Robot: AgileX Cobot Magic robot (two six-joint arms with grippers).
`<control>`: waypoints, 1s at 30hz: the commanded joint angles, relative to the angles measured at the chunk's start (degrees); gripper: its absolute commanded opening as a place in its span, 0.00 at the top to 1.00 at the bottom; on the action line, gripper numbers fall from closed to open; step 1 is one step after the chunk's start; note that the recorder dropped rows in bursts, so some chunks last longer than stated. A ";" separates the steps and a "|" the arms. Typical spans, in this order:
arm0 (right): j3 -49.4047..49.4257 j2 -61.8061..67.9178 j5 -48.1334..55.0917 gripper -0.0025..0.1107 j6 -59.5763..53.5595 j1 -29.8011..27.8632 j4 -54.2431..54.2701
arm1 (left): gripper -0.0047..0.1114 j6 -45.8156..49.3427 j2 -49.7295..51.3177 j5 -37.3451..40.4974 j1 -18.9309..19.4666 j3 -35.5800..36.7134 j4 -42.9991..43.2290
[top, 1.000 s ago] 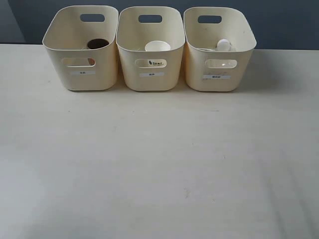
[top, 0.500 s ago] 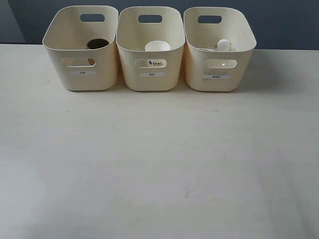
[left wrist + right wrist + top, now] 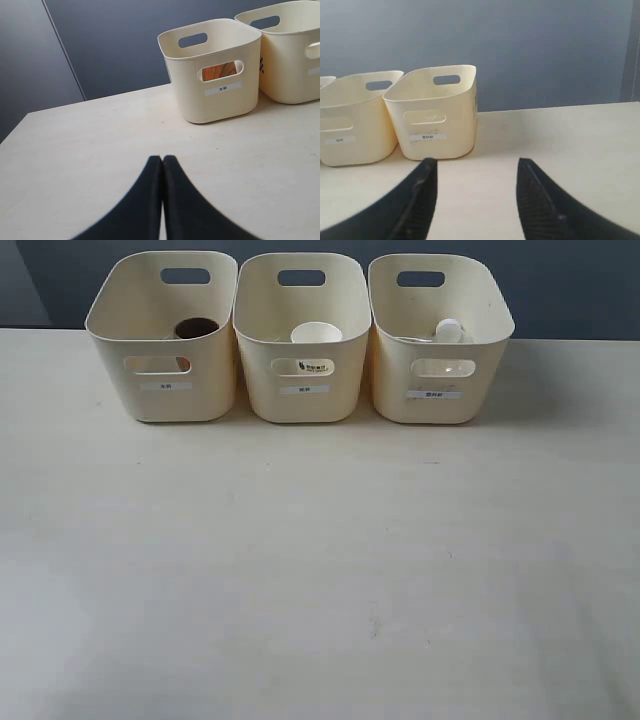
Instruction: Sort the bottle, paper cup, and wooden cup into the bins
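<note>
Three bins (image 3: 303, 405) stand well beyond the left pincer (image 3: 162, 162), pressed together, and the right pincer (image 3: 476, 165), spread and empty.

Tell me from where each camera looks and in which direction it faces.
Exterior view: high in front of the table, looking down at the left bin, middle bin and right bin; no robot part shows.
Left wrist view: low over the table, facing the left bin; the shut left gripper shows.
Right wrist view: low, facing the right bin; the open right gripper shows.
Shared: both wrist views include the middle bin.
</note>
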 commanded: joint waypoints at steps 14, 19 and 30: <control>0.08 -0.41 6.30 0.56 -7.19 -7.13 -0.89 | 0.96 -0.11 -0.28 -0.32 -0.18 0.07 0.00; 0.08 -0.41 6.30 0.56 -7.00 -7.13 -0.75 | 0.96 -0.11 -0.28 -0.32 -0.18 0.07 0.00; 0.08 -0.41 6.43 0.56 -6.33 -7.13 0.92 | 0.96 -0.11 -0.28 -0.32 -0.18 0.07 0.00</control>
